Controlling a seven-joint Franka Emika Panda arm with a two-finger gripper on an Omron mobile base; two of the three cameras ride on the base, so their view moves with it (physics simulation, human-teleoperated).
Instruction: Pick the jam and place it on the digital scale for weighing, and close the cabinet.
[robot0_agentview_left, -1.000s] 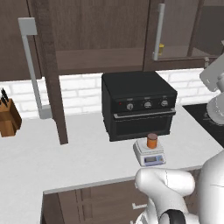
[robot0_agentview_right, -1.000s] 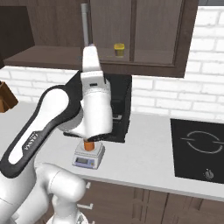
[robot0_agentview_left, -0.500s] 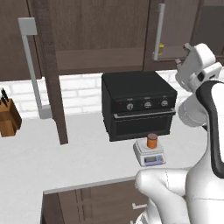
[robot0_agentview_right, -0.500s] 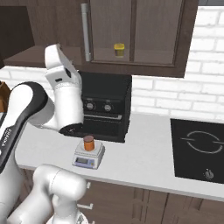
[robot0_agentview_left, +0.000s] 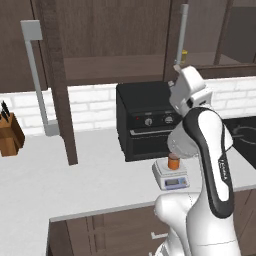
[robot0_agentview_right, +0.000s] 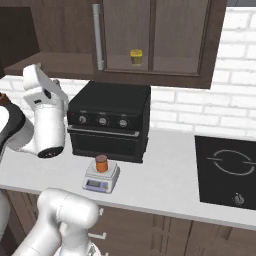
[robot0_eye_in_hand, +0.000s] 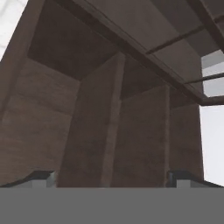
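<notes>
A dark-brown wall cabinet (robot0_agentview_right: 165, 40) with glass-panelled doors hangs above and ahead of the end effector (robot0_eye_in_hand: 112, 177). One door (robot0_agentview_left: 55, 75) stands swung out over the bench (robot0_agentview_left: 75, 185), its long silver handle (robot0_agentview_left: 37, 75) facing the room. In the hand view the cabinet's wooden interior rises directly in front of the end effector. The white robot arm (robot0_agentview_left: 205, 145) is raised, with its hand up near the cabinet's lower edge. Below the end effector, a black oven (robot0_agentview_right: 110, 120) sits on the white bench against the brick wall. A black hob (robot0_agentview_right: 227, 170) is set into the bench well off to the side. A wooden knife block (robot0_agentview_left: 10, 135) stands at the bench's far end, well apart from the end effector. Lower down, in front of the oven, a small light-grey scale (robot0_agentview_right: 102, 177) rests on the bench. The jam (robot0_agentview_right: 102, 163), a small orange-brown jar, stands upright on the scale's plate. A small yellow object (robot0_agentview_right: 136, 56) sits on the cabinet shelf. The end effector's two fingertips (robot0_eye_in_hand: 41, 178) stand wide apart, holding nothing.
</notes>
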